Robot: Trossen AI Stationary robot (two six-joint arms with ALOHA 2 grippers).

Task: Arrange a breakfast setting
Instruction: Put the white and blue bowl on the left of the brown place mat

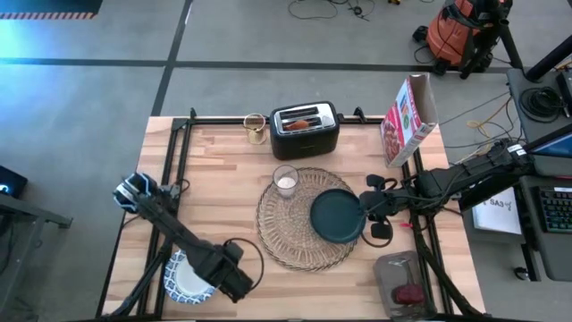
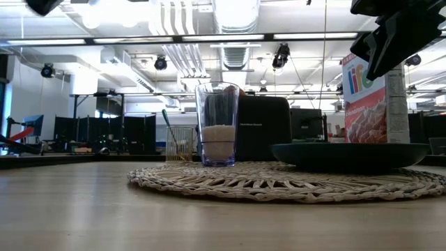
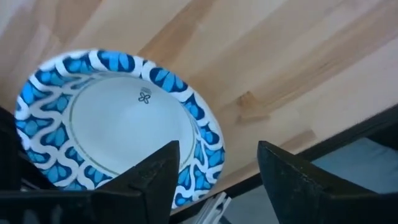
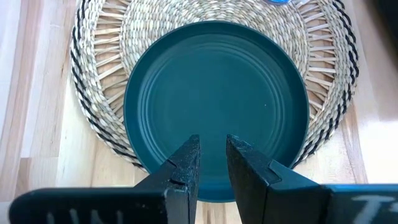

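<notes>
On the pale wooden worktop (image 1: 223, 170) we see the large round woven straw placemat (image 1: 286, 241), carrying the dark teal plate (image 1: 337, 216) and the small clear glass (image 1: 285, 182). Our left claw (image 3: 214, 177), released, hovers over the blue-and-white patterned plate (image 1: 185, 277) at the worktop's corner. Our right claw (image 4: 212, 163), nearly clenched and empty, hangs above the teal plate's edge.

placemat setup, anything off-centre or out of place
The dark teal plate sits off-centre on the woven placemat, overhanging its right edge beside the right gripper. The blue-and-white plate is off the mat, at the table's front-left edge under the left gripper.
</notes>
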